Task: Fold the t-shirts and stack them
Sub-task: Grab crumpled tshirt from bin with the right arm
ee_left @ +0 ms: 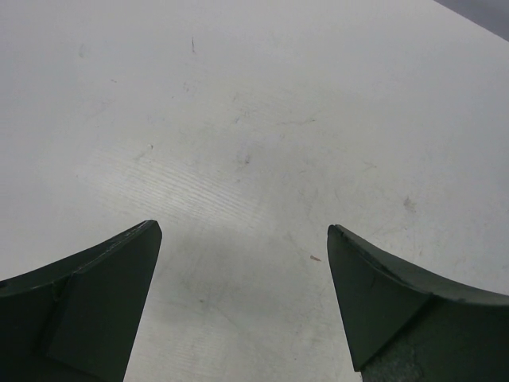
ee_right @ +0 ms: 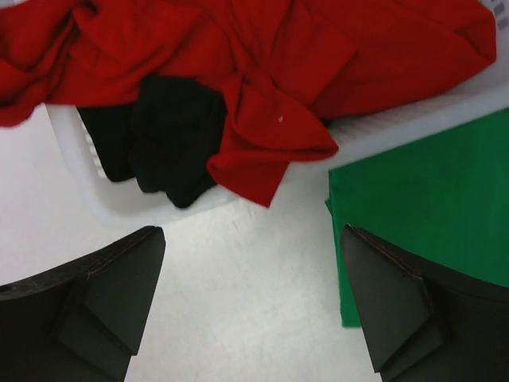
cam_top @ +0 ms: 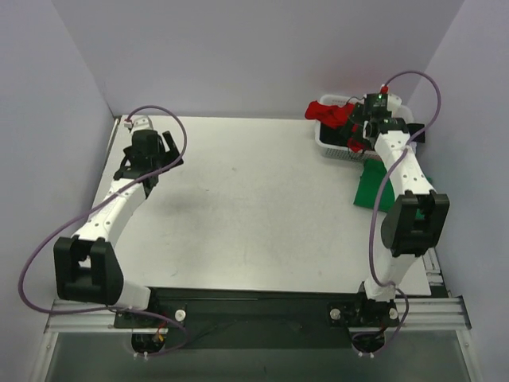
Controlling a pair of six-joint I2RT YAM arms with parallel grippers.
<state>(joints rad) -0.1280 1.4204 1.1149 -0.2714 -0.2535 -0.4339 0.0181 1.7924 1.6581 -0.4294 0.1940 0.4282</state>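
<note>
Tabletop (ee_right: 238, 334), red shirt (ee_right: 270, 72) beyond right gripper (ee_right: 250, 239)

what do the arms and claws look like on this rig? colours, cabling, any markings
Both match: the left arm and right arm have white links with chunky black joint housings. A thin purple cable loops outside each one. The left claw and right claw have dark, matte, wedge-shaped fingers. No markings visible.
</note>
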